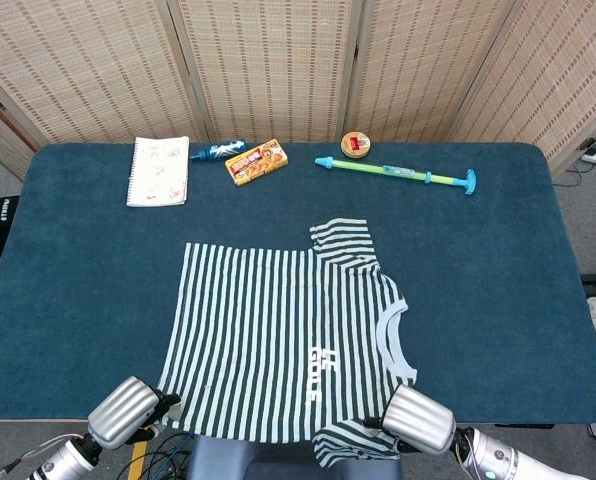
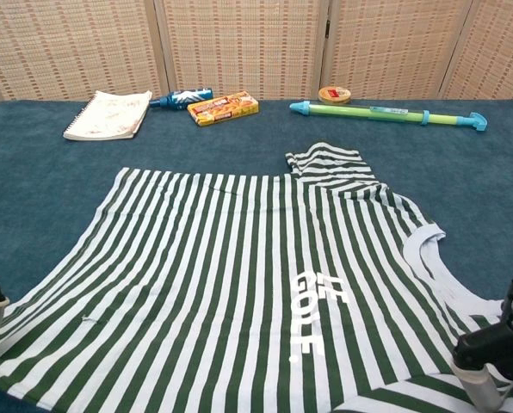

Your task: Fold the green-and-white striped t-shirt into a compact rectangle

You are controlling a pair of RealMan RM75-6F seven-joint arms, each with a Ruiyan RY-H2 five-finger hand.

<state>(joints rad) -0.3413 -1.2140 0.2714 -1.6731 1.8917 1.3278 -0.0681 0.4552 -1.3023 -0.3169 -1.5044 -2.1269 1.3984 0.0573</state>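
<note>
The striped t-shirt (image 1: 283,335) is held up off the worktop (image 1: 498,300) at its near side, stretching away from both robot hands. The left robot hand (image 1: 128,412) pinches its near hem corner; the right robot hand (image 1: 418,420) pinches the near sleeve.

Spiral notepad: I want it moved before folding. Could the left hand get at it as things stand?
Probably not yet: the left hand grips the t-shirt hem at the near edge, while the notepad lies far back. Bare cloth lies between.
</note>
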